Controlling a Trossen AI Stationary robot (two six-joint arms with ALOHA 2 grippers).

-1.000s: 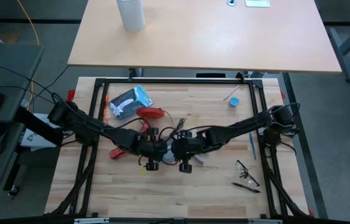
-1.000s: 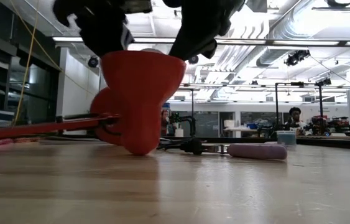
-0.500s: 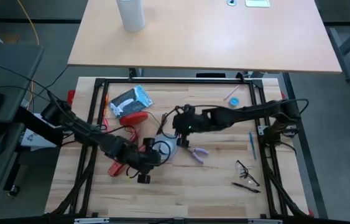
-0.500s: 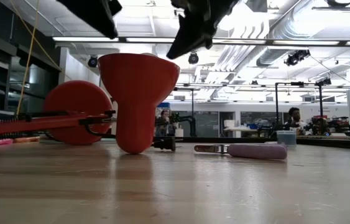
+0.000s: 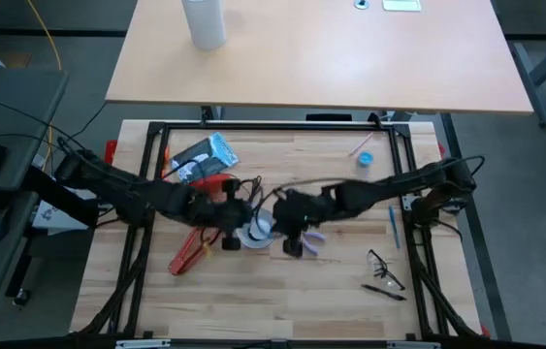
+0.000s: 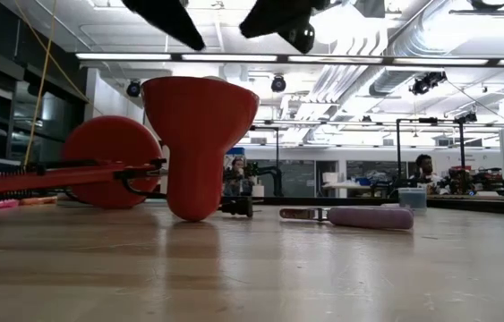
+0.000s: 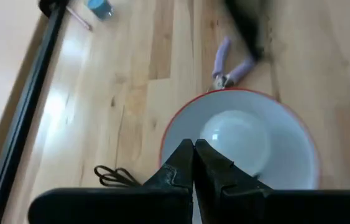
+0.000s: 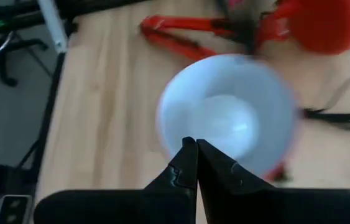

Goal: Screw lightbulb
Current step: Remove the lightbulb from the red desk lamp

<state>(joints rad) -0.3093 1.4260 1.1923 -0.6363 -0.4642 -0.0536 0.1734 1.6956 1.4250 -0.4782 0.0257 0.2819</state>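
High view first: compared with half a second back, the two arms have swung in toward each other again, so the left gripper (image 5: 231, 242) and right gripper (image 5: 293, 249) now sit on either side of the lamp shade (image 5: 258, 230) in the middle of the bench (image 5: 340, 291), where before the right one was up by the far side and the left one was lower down near the red clamp (image 5: 187, 255). A second ago they were bunched together in much the same spot. The low view shows the red lamp shade (image 6: 198, 148) standing mouth-up on the wood, same as half a second ago, with both arms just dark shapes up top. As for what's in the shade: both wrist cams look straight down into the silver bowl, and the lightbulb (image 7: 235, 138) sits right in the middle of it, white dome up (image 8: 224, 124). Fingers on both grippers are pressed together with nothing between them (image 7: 193, 163) (image 8: 194, 163). Purple-handled pliers (image 5: 311, 236) lie just beside the shade, safety glasses (image 5: 385, 264) nearer the right edge.
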